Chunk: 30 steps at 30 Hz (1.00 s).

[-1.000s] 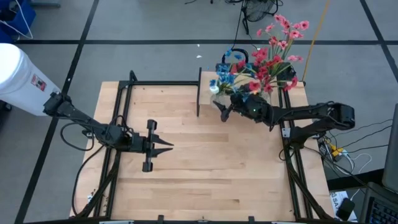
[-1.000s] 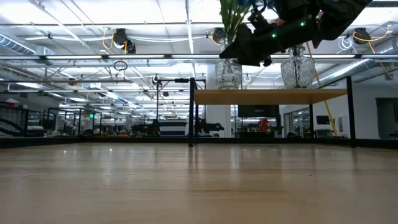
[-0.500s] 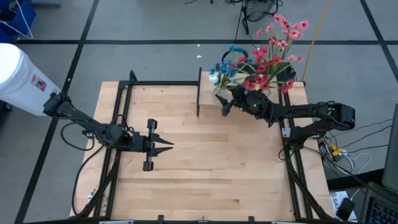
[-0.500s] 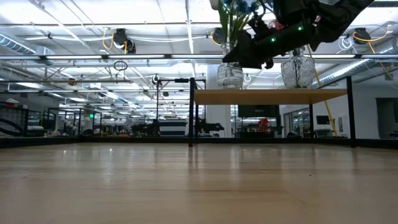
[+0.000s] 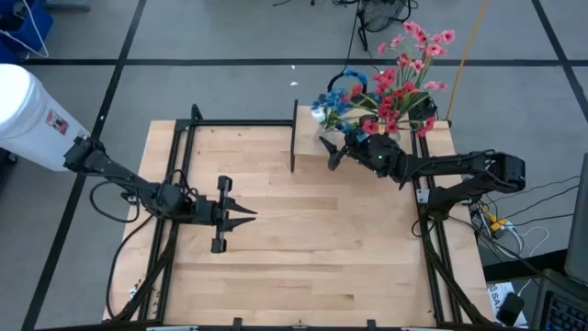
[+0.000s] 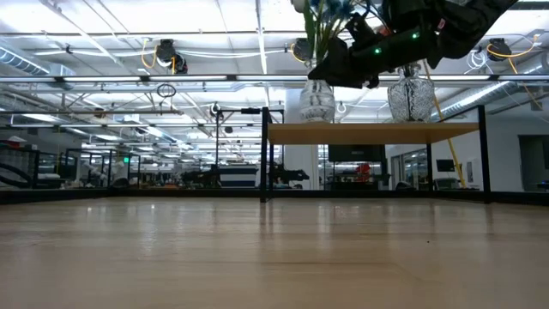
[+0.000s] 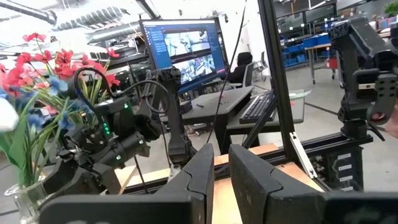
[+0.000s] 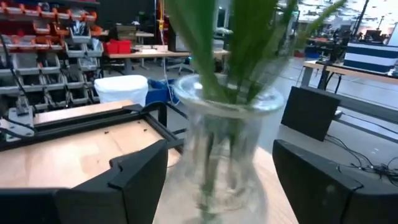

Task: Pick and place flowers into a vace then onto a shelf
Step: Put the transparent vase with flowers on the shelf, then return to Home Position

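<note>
While the left gripper (image 5: pixel 241 216) waits over the middle-left of the surface (image 5: pixel 303 267), jaws nearly together and holding nothing, we see the right gripper (image 5: pixel 335 153) up at the shelf (image 6: pixel 369 133) at the far side. Its jaws stand wide on either side of a clear glass vase (image 8: pixel 227 149); in the right wrist view both fingers (image 8: pixel 134 177) flank the glass, but we cannot tell if they press on it. The flowers (image 5: pixel 386 92) are already in vases: green stalks fill this one, with blue blossoms above it. A second vase (image 6: pixel 410 99) stands farther right on the shelf, and the red-pink sprays seem to belong to it. In the low view the first vase's base sits at the level of the board, so we judge it is resting there. The wide jaws fit the vase's fat belly. The shelf's dark end panel (image 5: pixel 295 138) stands just left of the vase, so any withdrawal needs care.
</note>
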{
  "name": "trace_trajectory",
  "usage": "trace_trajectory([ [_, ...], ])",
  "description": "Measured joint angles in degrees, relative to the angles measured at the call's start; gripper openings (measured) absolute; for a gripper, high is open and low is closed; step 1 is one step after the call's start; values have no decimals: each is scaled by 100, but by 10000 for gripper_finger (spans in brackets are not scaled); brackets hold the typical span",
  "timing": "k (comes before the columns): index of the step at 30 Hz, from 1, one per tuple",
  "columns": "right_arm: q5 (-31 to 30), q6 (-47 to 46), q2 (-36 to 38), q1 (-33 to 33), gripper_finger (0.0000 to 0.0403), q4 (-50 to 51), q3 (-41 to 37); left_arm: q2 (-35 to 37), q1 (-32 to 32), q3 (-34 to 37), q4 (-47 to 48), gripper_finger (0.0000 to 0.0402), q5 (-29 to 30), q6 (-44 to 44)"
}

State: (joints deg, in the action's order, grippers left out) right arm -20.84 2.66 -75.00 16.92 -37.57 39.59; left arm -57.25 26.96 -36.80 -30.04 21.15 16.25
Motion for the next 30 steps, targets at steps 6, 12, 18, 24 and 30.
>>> trace_trajectory([
  [6,-341,249,11,-133,279,-13,0,0,0,0,35,58,0,-1],
  [12,-472,641,14,-91,279,-350,0,0,0,0,31,58,0,-17],
  [18,-486,573,15,-110,279,-130,0,0,-4,0,31,58,0,-20],
  [24,-632,745,15,-167,279,-555,-232,0,-4,0,74,58,0,-23],
  [30,-642,725,66,-205,279,-817,-550,0,-4,0,74,58,-1,-26],
])
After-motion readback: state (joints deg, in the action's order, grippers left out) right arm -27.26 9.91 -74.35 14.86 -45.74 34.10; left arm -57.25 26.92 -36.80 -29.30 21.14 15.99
